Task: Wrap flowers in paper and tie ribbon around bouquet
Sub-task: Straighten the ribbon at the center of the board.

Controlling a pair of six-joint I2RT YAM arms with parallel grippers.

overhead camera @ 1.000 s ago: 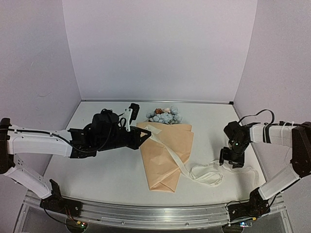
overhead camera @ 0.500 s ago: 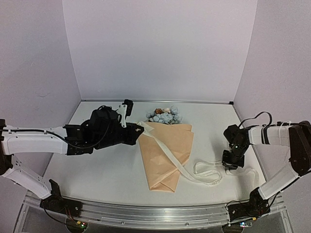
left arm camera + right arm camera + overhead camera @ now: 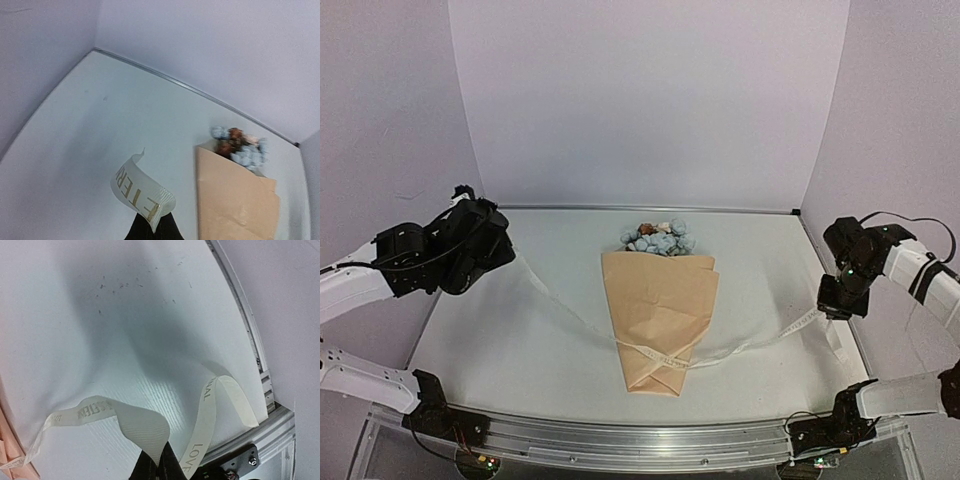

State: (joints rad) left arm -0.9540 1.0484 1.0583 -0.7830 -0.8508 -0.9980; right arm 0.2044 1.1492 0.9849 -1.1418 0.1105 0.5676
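Observation:
The bouquet lies mid-table: a tan paper cone with the pale blue and pink flowers showing at its far, wide end. The cream ribbon sags across the cone's lower part, rising to both sides. My left gripper is at the far left, raised, and shut on one ribbon end. In the left wrist view that lettered end curls up from the closed fingers, beside the paper. My right gripper is shut on the ribbon at the right. In the right wrist view a loose ribbon tail loops beside it.
The white table is walled on the left, back and right. A metal rail runs along the near edge, and the right edge rail is close to my right gripper. The ribbon tail hangs near that edge.
My right gripper shut on the ribbon and rose to the right. My left arm drew back far to the left with its ribbon end. The slack loops pulled out into a sagging line across the cone.

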